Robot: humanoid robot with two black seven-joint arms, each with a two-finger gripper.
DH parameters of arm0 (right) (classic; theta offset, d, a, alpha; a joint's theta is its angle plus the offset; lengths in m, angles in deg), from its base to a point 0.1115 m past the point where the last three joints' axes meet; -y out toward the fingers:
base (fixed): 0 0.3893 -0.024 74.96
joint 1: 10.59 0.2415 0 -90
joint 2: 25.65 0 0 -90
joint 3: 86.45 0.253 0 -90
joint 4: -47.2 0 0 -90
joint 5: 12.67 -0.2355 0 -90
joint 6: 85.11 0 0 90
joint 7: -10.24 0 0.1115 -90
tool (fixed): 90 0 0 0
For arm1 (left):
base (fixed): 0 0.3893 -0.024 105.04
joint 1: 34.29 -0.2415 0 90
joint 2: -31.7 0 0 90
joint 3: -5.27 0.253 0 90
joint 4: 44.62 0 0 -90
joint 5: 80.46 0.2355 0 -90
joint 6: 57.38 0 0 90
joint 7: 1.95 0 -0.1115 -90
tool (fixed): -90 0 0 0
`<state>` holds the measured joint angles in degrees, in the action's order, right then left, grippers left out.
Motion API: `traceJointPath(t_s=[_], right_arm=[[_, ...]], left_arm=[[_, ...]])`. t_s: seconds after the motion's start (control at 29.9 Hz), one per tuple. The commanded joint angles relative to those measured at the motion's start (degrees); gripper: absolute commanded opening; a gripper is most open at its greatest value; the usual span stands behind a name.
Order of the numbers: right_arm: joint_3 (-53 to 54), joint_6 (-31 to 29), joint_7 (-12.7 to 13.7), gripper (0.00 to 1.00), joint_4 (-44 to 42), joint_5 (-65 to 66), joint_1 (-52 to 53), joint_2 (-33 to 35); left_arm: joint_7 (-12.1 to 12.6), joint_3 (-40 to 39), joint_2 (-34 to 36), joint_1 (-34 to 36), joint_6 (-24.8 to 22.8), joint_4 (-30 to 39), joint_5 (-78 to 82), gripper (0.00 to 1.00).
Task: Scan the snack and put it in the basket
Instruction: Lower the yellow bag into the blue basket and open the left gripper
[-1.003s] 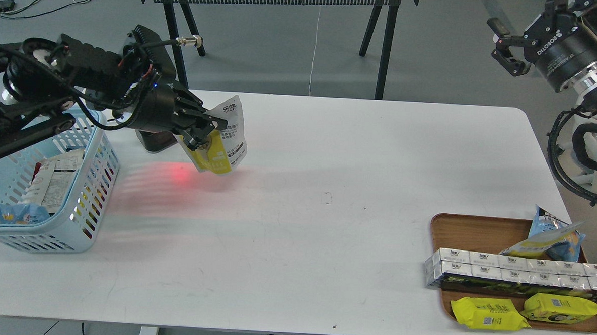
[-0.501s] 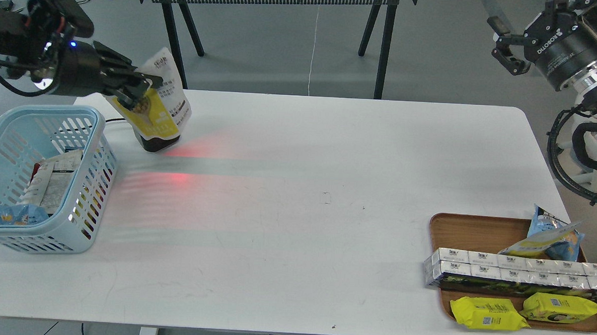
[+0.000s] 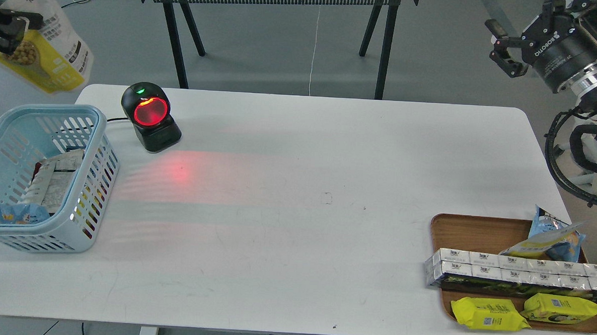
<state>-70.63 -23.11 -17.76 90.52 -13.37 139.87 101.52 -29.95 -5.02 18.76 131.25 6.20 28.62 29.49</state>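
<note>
1. Head view, far left: the left pincer is clamped on the snack, a yellow-and-white pouch held tilted in the air beyond the table's left far corner.
2. Below it, the basket sits on the table's left edge with a few packets inside; the snack is above and behind it, not touching.
3. Just right of the basket stands a black scanner, its window glowing red and casting a red patch on the table.
4. At near right, a wooden tray holds white cartons, yellow packets and a blue-and-yellow bag.
5. Top right, the right pincer hangs above the floor, fingers apart, holding nothing.
</note>
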Motion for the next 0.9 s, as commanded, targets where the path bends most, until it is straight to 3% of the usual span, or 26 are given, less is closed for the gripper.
traceJointPath(t_s=[0.0,0.3,0.57,0.87], right_arm=[[0.0,0.0,0.0,1.0,0.0,0.0,-0.1,0.0],[0.3,0.0,0.0,1.0,0.0,0.0,-0.1,0.1],[0.3,0.0,0.0,1.0,0.0,0.0,-0.2,0.4],[0.3,0.0,0.0,1.0,0.1,0.0,-0.5,0.4]], left_arm=[[0.0,0.1,2.4,-1.7,-0.7,1.9,0.0,0.0],[0.0,0.1,1.9,-7.8,-0.7,3.3,0.0,0.0],[0.0,0.1,-5.2,-13.4,-0.1,-3.8,0.0,0.0],[0.0,0.1,-8.3,-15.7,0.1,-7.9,0.2,0.02]])
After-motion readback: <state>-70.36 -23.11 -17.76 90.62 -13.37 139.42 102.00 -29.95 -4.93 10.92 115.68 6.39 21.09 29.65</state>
